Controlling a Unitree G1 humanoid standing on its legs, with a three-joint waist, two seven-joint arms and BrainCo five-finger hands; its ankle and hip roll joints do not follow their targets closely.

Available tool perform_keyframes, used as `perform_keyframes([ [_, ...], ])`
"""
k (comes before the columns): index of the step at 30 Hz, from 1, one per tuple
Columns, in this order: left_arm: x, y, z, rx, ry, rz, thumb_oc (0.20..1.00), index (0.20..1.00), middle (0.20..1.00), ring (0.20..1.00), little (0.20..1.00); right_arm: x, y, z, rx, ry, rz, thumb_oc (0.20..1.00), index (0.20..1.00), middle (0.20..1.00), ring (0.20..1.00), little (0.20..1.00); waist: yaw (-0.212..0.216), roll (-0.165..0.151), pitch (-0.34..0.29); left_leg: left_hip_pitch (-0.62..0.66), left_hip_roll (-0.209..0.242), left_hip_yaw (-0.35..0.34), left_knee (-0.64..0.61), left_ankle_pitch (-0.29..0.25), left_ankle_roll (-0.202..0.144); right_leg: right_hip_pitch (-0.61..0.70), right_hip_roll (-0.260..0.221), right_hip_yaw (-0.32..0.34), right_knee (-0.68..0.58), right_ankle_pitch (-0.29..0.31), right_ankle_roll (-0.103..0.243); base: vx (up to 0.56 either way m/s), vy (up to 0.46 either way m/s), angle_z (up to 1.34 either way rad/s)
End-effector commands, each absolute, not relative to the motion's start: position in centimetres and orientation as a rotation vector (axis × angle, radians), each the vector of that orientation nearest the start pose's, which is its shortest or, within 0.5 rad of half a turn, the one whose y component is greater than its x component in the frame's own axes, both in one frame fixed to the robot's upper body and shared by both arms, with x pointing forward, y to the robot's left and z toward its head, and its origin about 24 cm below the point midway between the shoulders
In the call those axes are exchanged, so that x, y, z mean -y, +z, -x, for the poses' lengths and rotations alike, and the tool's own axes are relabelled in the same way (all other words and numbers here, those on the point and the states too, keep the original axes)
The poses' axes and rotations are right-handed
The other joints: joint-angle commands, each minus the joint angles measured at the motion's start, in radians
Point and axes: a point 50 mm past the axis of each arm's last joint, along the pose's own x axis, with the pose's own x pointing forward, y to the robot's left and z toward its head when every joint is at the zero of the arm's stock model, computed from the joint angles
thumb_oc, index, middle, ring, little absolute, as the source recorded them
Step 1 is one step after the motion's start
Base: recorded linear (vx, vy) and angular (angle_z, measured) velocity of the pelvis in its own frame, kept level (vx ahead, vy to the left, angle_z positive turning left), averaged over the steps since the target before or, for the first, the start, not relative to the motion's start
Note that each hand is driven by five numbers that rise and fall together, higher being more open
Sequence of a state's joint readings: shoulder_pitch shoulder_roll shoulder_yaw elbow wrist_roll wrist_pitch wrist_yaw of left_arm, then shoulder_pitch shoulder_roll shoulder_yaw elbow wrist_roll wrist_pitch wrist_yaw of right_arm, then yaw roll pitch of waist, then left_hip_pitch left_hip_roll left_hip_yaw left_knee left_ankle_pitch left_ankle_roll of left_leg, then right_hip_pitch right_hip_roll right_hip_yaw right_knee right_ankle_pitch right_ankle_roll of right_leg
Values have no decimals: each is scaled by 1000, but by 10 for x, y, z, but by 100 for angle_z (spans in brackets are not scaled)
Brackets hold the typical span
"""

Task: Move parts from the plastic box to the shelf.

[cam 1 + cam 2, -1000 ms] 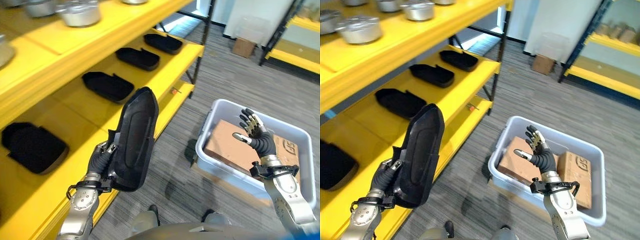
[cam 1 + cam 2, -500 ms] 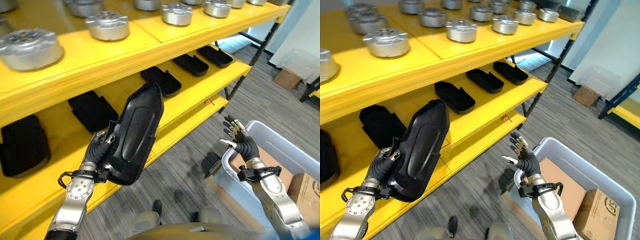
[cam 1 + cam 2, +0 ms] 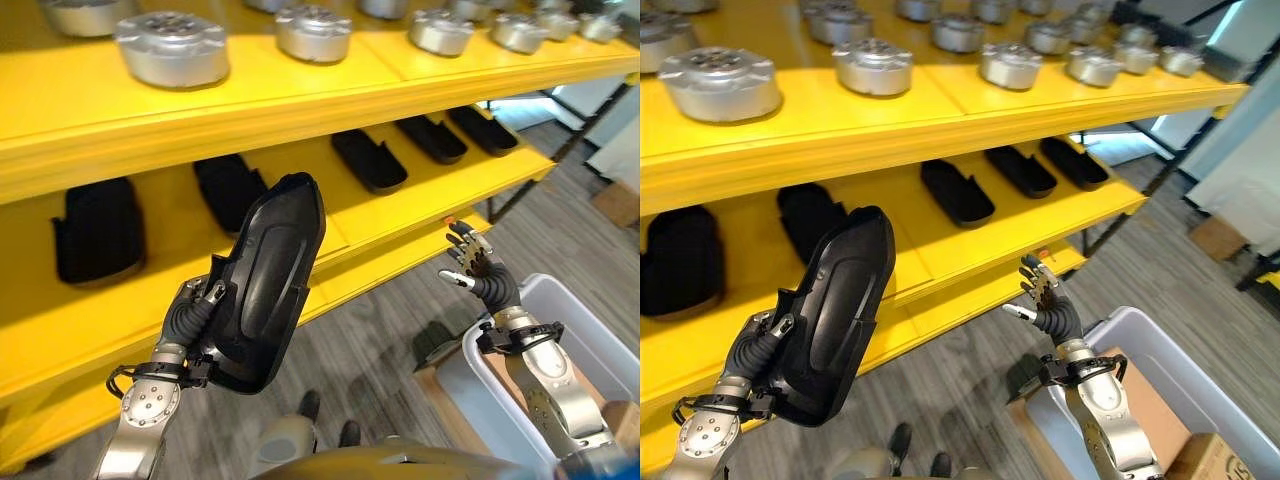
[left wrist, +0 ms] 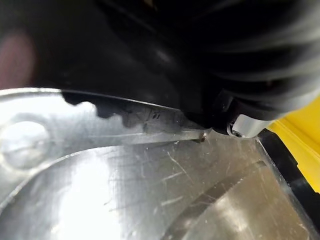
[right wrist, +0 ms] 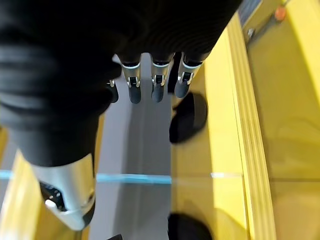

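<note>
The left hand (image 3: 192, 318) is raised on a bent arm at near left, fingers curled tight in a grip. The right hand (image 3: 482, 276) is raised at right, palm turned left, fingers spread and relaxed, holding nothing.

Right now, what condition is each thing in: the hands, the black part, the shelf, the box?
Left hand: curled round the black part.
Black part: held upright in front of the shelf.
Right hand: open, holding nothing.
Yellow shelf: stocked with black parts and silver castings.
Plastic box: open-topped, on the floor.
</note>
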State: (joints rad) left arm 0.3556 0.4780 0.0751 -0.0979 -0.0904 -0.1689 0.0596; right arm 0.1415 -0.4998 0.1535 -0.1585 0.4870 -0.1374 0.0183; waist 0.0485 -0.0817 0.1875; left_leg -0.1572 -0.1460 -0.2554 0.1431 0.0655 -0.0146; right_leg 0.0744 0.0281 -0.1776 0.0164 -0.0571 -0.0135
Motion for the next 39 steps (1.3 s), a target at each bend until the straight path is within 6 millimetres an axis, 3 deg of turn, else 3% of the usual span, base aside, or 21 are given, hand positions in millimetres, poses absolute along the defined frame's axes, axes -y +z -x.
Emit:
perform_keyframes([
  [1,-251,81,-194,176,35,-403,200,200,200,200,200,204,94,-233,229,166,-35,1000,1000,1000,1000,1000,-49,-28,4,2,144,229,277,-201,51,-80,-78,-13,106,-27,38,-312,225,69],
  [3,-250,82,-197,188,46,-390,200,200,200,200,200,206,87,-229,197,150,-59,1000,1000,1000,1000,1000,-71,-22,-12,41,272,253,225,-181,37,-81,-114,-39,112,-37,48,-100,243,80],
  [5,-250,81,-198,187,59,-372,200,200,200,200,200,210,80,-224,163,124,-76,1000,1000,1000,1000,1000,-97,1,-40,88,427,285,100,-87,-1,-95,-159,-73,131,-46,64,20,399,82],
  [6,-248,83,-200,195,60,-374,200,200,200,200,200,214,74,-220,132,112,-69,1000,1000,1000,1000,1000,-99,28,-45,98,506,275,-14,43,-54,-94,-191,-92,150,-52,82,34,366,57],
  [7,-248,82,-200,196,59,-374,200,200,200,200,200,214,74,-220,132,111,-68,1000,1000,1000,1000,1000,-101,29,-45,98,507,271,-21,50,-57,-94,-190,-95,150,-53,81,31,320,57],
  [9,-247,85,-203,210,57,-372,200,200,200,200,200,214,77,-221,147,107,-83,1000,1000,1000,1000,1000,-99,49,-46,136,427,252,-61,-66,-89,-82,-251,-102,160,-17,121,22,306,72],
  [10,-247,85,-203,211,56,-373,200,200,200,200,200,214,77,-221,148,107,-84,1000,1000,1000,1000,1000,-100,48,-46,133,424,251,-62,-61,-87,-83,-254,-103,156,-11,122,62,464,74],
  [11,-247,89,-206,226,38,-396,200,200,200,200,200,215,78,-222,160,90,-86,1000,1000,1000,1000,1000,-88,42,-46,117,378,253,-34,-97,-91,-69,-299,-106,133,26,148,41,302,57],
  [15,-258,98,-205,247,63,-487,200,200,200,200,200,199,78,-229,173,127,-115,1000,1000,1000,1000,1000,-50,2,-49,86,280,273,41,-177,-48,-59,-377,-98,86,125,196,56,397,37],
  [18,-262,103,-205,262,76,-528,200,200,200,200,200,195,80,-230,183,136,-128,1000,1000,1000,1000,1000,-32,-10,-47,66,230,272,59,-204,-22,-64,-418,-102,83,183,210,4,328,4],
  [19,-261,105,-206,272,74,-548,200,200,200,200,200,193,77,-230,171,133,-128,1000,1000,1000,1000,1000,-30,-14,-48,64,192,271,64,-217,0,-67,-452,-106,99,238,213,12,279,19],
  [24,-260,106,-208,281,79,-557,200,200,200,200,200,185,74,-232,164,142,-145,1000,1000,1000,1000,1000,-23,-4,-37,92,157,284,29,-210,36,-101,-494,-128,166,308,204,9,226,17],
  [25,-259,106,-208,283,77,-554,200,200,200,200,200,180,74,-233,163,166,-158,1000,1000,1000,1000,1000,-17,16,-24,122,167,296,-4,-206,47,-122,-469,-148,236,247,184,11,384,-2],
  [26,-255,104,-212,278,64,-548,200,200,200,200,200,177,73,-234,159,189,-167,1000,1000,1000,1000,1000,-40,23,-25,142,159,284,-41,-187,61,-159,-325,-82,274,128,149,11,270,-24],
  [27,-255,104,-213,279,63,-547,200,200,200,200,200,177,73,-234,160,189,-166,1000,1000,1000,1000,1000,-38,24,-26,141,161,285,-45,-182,59,-164,-323,-81,276,127,145,33,167,-7],
  [28,-253,102,-214,277,59,-533,200,200,200,200,200,178,74,-235,159,197,-167,1000,1000,1000,1000,1000,-47,25,-27,152,155,280,-63,-175,62,-191,-231,-46,288,72,129,28,76,22],
  [29,-252,102,-213,272,54,-521,200,200,200,200,200,179,75,-234,161,209,-161,1000,1000,1000,1000,1000,-51,25,-28,160,149,280,-75,-168,63,-209,-177,-30,290,42,125,67,100,27],
  [31,-251,97,-210,255,54,-497,200,200,200,200,200,179,75,-232,156,220,-161,1000,1000,1000,1000,1000,-57,20,-35,179,137,280,-98,-162,62,-193,-108,-29,253,-2,97,71,20,-4],
  [32,-250,93,-209,242,57,-464,200,200,200,200,200,181,73,-230,147,219,-159,1000,1000,1000,1000,1000,-70,12,-38,176,127,263,-91,-161,53,-169,-72,44,183,-16,84,57,-54,-14],
  [34,-248,89,-209,231,54,-446,200,200,200,200,200,182,74,-230,152,215,-152,1000,1000,1000,1000,1000,-71,10,-48,171,127,256,-102,-149,51,-144,-47,105,131,-4,79,47,-112,20],
  [39,-246,81,-208,201,56,-378,200,200,200,200,200,194,73,-229,153,160,-124,1000,1000,1000,1000,1000,-67,10,-62,157,131,250,-54,-167,31,-86,-48,83,50,9,72,67,-159,16],
])
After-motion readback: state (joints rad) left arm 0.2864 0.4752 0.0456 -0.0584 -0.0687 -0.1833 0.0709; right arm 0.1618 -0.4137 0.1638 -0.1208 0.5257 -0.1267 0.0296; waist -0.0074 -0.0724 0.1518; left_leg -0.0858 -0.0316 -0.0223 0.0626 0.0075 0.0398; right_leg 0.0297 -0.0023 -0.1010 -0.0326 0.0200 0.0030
